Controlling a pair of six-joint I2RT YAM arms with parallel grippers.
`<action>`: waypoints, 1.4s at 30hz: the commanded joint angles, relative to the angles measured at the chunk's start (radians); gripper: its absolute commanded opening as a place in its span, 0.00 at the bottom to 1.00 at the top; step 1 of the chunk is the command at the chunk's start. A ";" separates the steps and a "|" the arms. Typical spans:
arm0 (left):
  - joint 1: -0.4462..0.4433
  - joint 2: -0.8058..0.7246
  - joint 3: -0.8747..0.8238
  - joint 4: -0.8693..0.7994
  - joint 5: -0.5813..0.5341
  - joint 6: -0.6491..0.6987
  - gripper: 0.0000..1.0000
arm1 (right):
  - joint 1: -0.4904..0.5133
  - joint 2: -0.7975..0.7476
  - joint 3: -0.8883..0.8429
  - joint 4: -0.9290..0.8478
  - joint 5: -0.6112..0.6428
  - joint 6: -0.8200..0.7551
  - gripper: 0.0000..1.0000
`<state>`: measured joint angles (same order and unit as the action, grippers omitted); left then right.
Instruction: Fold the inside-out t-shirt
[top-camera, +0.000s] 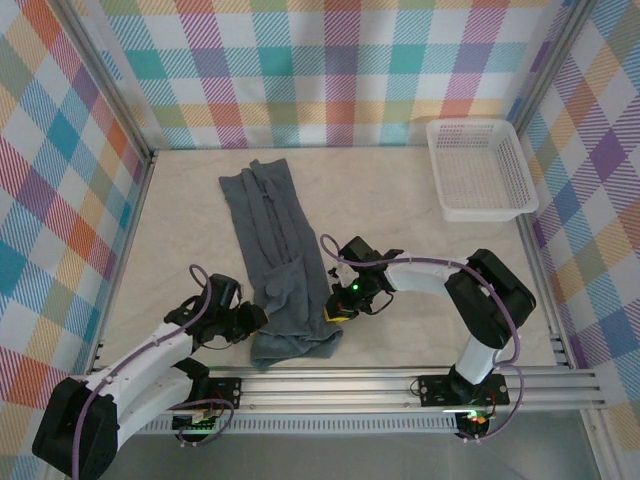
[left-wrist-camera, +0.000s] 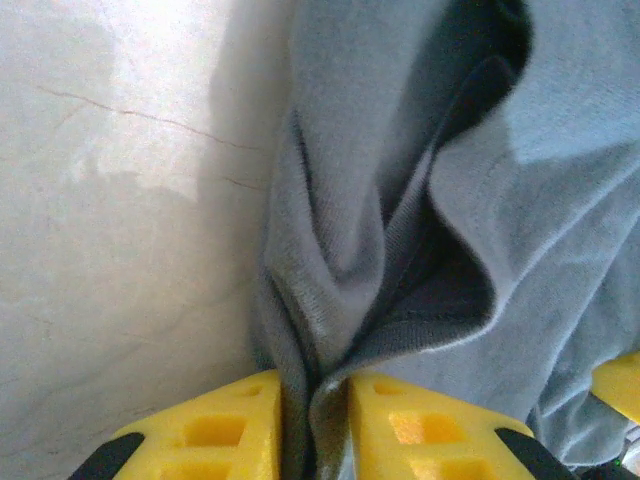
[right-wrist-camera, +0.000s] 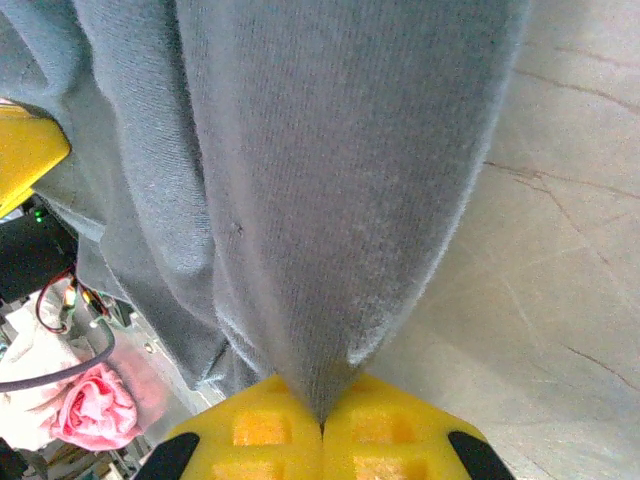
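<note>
Inside-out t-shirt (top-camera: 278, 262): from above, it lies as a long narrow grey strip on the worktop (top-camera: 420, 260), running from close to the far edge down to the near edge, a little left of centre. The left end effector (top-camera: 250, 320) is at its near left side and the right end effector (top-camera: 335, 308) at its near right side. A white mesh basket (top-camera: 480, 170) sits well apart in the far right corner.

On the left wrist camera, the yellow fingers (left-wrist-camera: 215, 430) are clamped on a bunched fold of cloth, with several layers gathered between them.

On the right wrist camera, the pads (right-wrist-camera: 260, 420) are pressed together on a thin pinch of the shirt's edge.

The likely trouble is that the fabric is soft and thin, so the small right-hand pinch could slip out once the arms pull. The left grip holds a crumpled wad, which may drag hidden layers along and leave a crooked, wrinkled fold. If the arms lift unevenly, the strip would twist.

I can read no label, brand or writing anywhere.
</note>
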<state>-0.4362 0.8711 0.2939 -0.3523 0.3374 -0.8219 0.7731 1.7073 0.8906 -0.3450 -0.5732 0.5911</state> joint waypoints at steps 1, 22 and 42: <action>-0.010 -0.045 -0.035 -0.015 0.029 0.016 0.21 | 0.005 0.008 0.027 -0.028 0.014 0.004 0.00; -0.354 -0.087 0.308 -0.344 -0.194 -0.131 0.00 | 0.005 -0.377 0.039 -0.310 0.131 -0.008 0.00; 0.338 0.565 0.905 -0.151 -0.213 0.127 0.00 | -0.231 0.371 1.032 -0.111 0.170 -0.190 0.00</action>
<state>-0.1574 1.3422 1.1481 -0.6079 0.0704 -0.7528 0.5705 1.9930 1.8080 -0.5186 -0.3813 0.4305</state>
